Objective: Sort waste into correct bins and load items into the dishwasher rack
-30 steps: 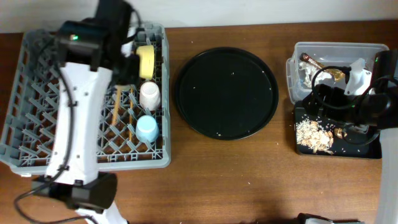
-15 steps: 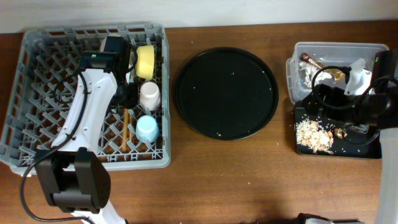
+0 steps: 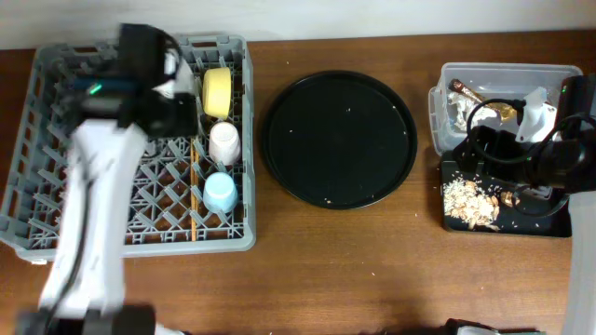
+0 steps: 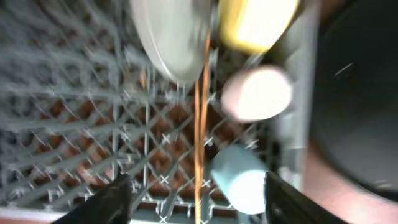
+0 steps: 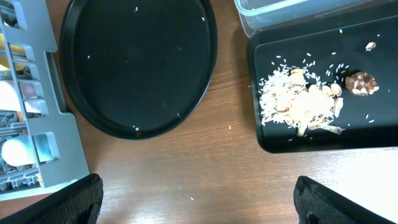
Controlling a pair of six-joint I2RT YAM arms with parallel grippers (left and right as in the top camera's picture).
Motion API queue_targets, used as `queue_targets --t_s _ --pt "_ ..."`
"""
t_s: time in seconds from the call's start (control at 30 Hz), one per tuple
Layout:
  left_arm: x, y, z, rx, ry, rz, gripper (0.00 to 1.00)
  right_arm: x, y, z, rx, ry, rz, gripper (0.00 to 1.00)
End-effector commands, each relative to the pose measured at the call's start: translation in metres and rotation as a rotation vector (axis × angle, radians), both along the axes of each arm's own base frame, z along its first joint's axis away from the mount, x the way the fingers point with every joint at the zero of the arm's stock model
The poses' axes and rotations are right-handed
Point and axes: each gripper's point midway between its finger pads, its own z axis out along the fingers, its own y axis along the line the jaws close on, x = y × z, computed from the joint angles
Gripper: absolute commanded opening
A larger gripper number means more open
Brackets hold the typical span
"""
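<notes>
The left gripper point(image 4: 196, 190) hangs over the rack point(image 3: 28, 167), fingers spread and nothing between them. The chopsticks point(image 3: 193, 186) lie flat on the grid at the rack's 4 o'clock, just beside the blue cup point(image 3: 221, 193). I'd lift straight up from here, clear of the plate point(image 4: 171, 37) standing at 12 o'clock in the wrist view. The right gripper point(image 5: 199, 193) gapes empty near the scraps point(image 5: 298, 102). The left wrist view is smeared, so one stick or two, I can't tell. From overhead, the arm hides the plate.

Blurred rack point(image 4: 81, 143), grey plate point(image 4: 171, 37), perhaps chopsticks point(image 4: 200, 124)
</notes>
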Motion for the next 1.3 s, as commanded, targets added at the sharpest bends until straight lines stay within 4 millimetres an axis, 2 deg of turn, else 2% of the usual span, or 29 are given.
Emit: queue_targets --t_s 0.0,0.07,0.13,0.23,0.3,0.4,0.47,0.53,0.6,0.67,0.77,0.87,0.93,1.0,1.17,1.27 --pt "-0.037 -0.004 0.089 -0.062 -0.256 -0.025 0.87 -0.001 -0.003 -0.001 -0.009 0.002 -0.005 0.98" --pt "-0.055 -0.003 0.108 -0.066 -0.310 -0.026 0.98 -0.001 -0.003 -0.001 -0.009 0.002 -0.005 0.98" --pt "-0.072 -0.001 0.123 -0.070 -0.355 -0.027 0.99 -0.001 -0.003 -0.001 -0.009 0.002 -0.005 0.98" --pt "-0.085 -0.001 0.135 -0.080 -0.395 -0.033 0.99 -0.001 -0.002 -0.001 -0.009 0.003 -0.004 0.98" --pt "-0.096 -0.002 0.132 -0.085 -0.371 -0.037 0.99 -0.001 -0.002 -0.001 -0.009 0.003 -0.004 0.98" --pt "-0.097 -0.001 0.129 -0.082 -0.354 -0.037 0.99 -0.003 -0.001 0.002 -0.012 -0.011 -0.001 0.99" --pt "-0.100 -0.001 0.126 -0.081 -0.336 -0.036 0.99 -0.012 0.017 0.016 -0.024 -0.065 0.056 0.98" --pt "-0.103 -0.001 0.122 -0.080 -0.315 -0.036 0.99 -0.025 0.043 0.032 -0.031 -0.131 0.149 0.98" --pt "-0.108 0.000 0.117 -0.078 -0.290 -0.035 0.99 -0.042 0.067 0.048 -0.033 -0.201 0.240 0.98" --pt "-0.114 0.000 0.111 -0.075 -0.254 -0.034 0.99 -0.064 0.078 0.065 -0.035 -0.286 0.291 0.98" --pt "-0.119 0.001 0.108 -0.073 -0.230 -0.033 0.99 -0.079 0.060 0.080 -0.140 -0.406 0.233 0.98" --pt "-0.119 0.001 0.107 -0.073 -0.229 -0.033 0.99 -0.054 0.058 0.096 -0.173 -0.740 0.189 0.99" --pt "-0.119 0.001 0.107 -0.073 -0.228 -0.033 0.99 -0.041 0.065 0.087 -0.163 -0.954 0.192 0.98" --pt "-0.119 0.001 0.107 -0.073 -0.228 -0.033 0.99 -0.036 0.071 0.054 -0.156 -1.112 0.194 0.99" --pt "-0.119 0.001 0.107 -0.073 -0.228 -0.033 0.99 -0.039 0.073 -0.022 -0.152 -1.256 0.187 0.98" --pt "-0.119 0.001 0.107 -0.073 -0.228 -0.033 0.99 -0.041 0.071 -0.044 -0.157 -1.295 0.173 0.98"
